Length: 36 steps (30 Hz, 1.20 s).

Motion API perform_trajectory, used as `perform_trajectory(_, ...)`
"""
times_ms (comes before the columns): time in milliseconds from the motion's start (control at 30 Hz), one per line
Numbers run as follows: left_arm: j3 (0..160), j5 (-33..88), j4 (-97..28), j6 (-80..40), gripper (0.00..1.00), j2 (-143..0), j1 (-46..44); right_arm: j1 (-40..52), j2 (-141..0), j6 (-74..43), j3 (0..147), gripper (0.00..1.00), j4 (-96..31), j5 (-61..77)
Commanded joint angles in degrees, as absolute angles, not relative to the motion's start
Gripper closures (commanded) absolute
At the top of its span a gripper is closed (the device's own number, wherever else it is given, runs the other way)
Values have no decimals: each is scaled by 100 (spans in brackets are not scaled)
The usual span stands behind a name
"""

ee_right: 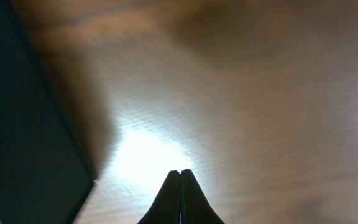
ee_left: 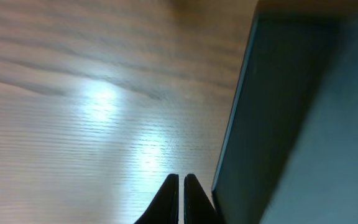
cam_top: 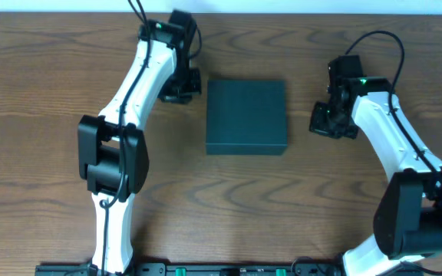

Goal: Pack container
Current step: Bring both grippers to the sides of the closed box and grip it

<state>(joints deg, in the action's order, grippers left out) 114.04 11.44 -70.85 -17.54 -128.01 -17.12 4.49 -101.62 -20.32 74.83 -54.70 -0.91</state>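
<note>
The container is a dark teal square box with its lid closed, lying flat on the wooden table at the middle. My left gripper is shut and empty just left of the box's far left corner. In the left wrist view the box wall stands right of my closed fingertips. My right gripper is shut and empty a little right of the box. In the right wrist view the box is at the left, apart from my closed fingertips. No snack packets are in view.
The wooden table spreads around the box. The arm bases stand at the front edge. Cables run from both wrists toward the front edge.
</note>
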Motion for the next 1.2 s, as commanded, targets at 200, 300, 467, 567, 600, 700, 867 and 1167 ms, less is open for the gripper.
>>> perform_trajectory(200,10798,1656,-6606,-2147,94,-12827,-1883,1052,-10136,-1857,7487,99,-4807,3)
perform_trajectory(300,10798,1688,-6506,-2193,94,-12827,-1986,1173,-10138,-1964,7487,98,-4659,5)
perform_trajectory(467,10798,1804,-6440,-2191,94,-12827,-2115,1302,-10217,-2141,7411,98,-4512,71)
perform_trajectory(567,10798,1804,-6445,-2189,94,-12827,-2115,1367,-10383,-2141,7293,98,-4473,69)
perform_trajectory(600,10798,1804,-6447,-2189,94,-12825,-2115,1398,-10457,-2145,7258,99,-4458,71)
perform_trajectory(700,10798,1804,-6447,-2189,94,-12825,-2115,1457,-10593,-2373,7220,99,-4377,80)
perform_trajectory(867,10798,1806,-6438,-2189,94,-12825,-2115,1466,-10619,-2486,7220,99,-3911,631)
perform_trajectory(1167,10798,2386,-5996,-2231,94,-12825,-2112,1466,-10619,-2869,7220,99,-3459,628)
